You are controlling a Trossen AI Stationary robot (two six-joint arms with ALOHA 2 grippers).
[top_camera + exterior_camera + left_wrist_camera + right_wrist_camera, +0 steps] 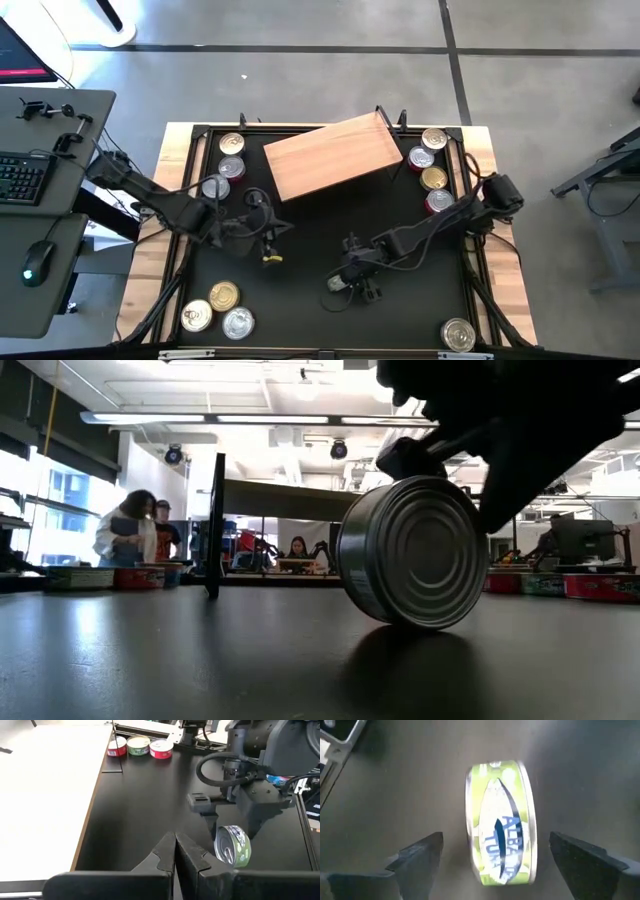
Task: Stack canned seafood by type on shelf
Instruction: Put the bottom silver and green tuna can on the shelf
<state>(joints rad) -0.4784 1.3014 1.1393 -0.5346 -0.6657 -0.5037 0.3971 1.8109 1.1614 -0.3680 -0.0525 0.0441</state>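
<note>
The right gripper (pixel 490 855) hangs with jaws wide apart around a green-labelled can (pixel 501 822) standing on edge on the tabletop (pixel 310 250). At its nine o'clock, the left gripper (pixel 175 851) has its jaws closed on nothing.

Right gripper (pixel 520 450) in low view: dark mass cut by top edge, fingers not separable. Green-label can (pixel 501 822) in right wrist view: motion-blurred, label text only partly legible. High view: same can (pixel 338 284) mostly hidden under gripper. Can labels at tabletop's side edges too small to read. Shelf (pixel 290 500) in low view: only thin edge visible, top unseen.
</note>
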